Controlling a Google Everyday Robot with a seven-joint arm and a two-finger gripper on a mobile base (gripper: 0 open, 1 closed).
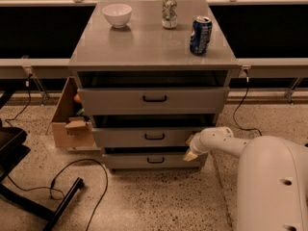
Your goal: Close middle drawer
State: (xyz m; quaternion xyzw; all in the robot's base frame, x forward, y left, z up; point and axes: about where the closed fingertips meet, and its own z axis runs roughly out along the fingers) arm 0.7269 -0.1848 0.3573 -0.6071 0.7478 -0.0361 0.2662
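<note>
The grey cabinet (pixel 153 47) has three drawers. The middle drawer (pixel 144 137) has a flat grey front and a small black bar handle (pixel 154 136); it stands pulled out a little, about level with the drawers above and below. My gripper (pixel 191 148) is at the right end of the middle drawer's front, against it, at the end of my white arm (pixel 226 142) that reaches in from the lower right.
On the cabinet top stand a white bowl (pixel 117 15), a silver can (pixel 169 12) and a blue can (pixel 200 35). A cardboard box (pixel 72 118) sits left of the cabinet. Black cables (pixel 72 177) and a chair base (pixel 19 177) lie on the floor at left.
</note>
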